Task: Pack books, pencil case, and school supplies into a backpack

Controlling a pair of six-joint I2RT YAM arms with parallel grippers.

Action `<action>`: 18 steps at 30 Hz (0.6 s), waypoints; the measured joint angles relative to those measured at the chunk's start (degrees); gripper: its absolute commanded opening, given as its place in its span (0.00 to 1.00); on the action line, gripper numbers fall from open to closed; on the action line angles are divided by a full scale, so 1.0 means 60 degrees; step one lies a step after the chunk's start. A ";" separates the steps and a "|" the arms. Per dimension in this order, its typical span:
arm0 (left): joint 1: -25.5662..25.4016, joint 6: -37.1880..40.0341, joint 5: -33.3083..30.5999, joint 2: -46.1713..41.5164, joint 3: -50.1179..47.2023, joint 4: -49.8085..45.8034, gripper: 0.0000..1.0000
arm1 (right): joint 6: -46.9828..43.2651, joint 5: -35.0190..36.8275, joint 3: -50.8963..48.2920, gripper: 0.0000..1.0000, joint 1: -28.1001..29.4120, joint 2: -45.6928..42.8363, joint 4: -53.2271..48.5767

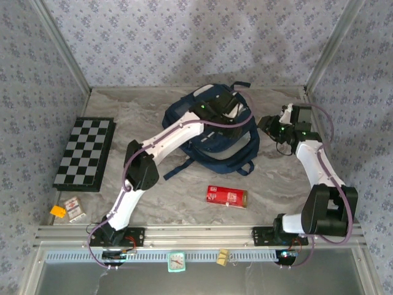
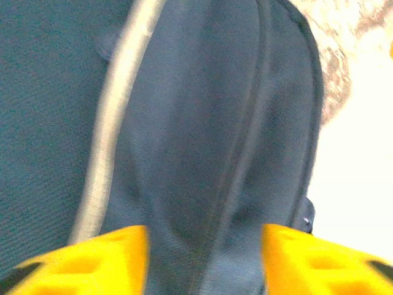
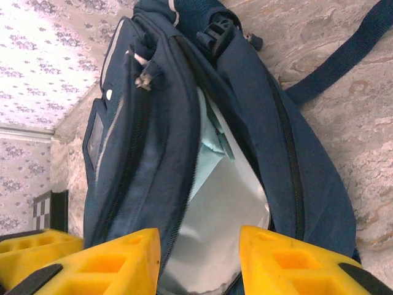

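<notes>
Grey marble table had the backpack at its far middle, and the red box lay near the front, only a small gap from the bag. The left gripper and the right gripper were by the bag with jaws apart, holding nothing. It seemed best for one to hold the bag's mouth wide while the other brought the box in flat.

Back wall: pale grey-blue wallpaper with a small repeating flower print.
Left wall: the same paper.
Right wall: the same paper, so the space is closed on three sides.
Corner posts: bare metal bars where the walls meet.
Counter: matte, grey-beige marbled surface.
Rail: ribbed aluminium along the near edge, with a slotted grey strip just below it.
Light: bright and even, with soft shadows.
</notes>
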 measured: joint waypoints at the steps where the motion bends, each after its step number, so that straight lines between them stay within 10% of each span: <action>1: -0.0015 0.0018 0.0255 -0.0120 -0.0284 0.0084 0.67 | -0.0058 -0.0004 0.0000 0.41 0.0015 -0.0073 -0.0135; 10: 0.2284 -0.2452 0.1497 -0.4747 -0.7391 0.3348 0.75 | -0.0157 0.0838 -0.0051 0.46 0.2069 -0.0288 -0.1220; 18: 0.4335 -0.4674 0.1209 -0.5235 -0.9533 0.4641 0.70 | 0.0244 0.2127 0.0605 0.42 0.4914 -0.0171 -0.2142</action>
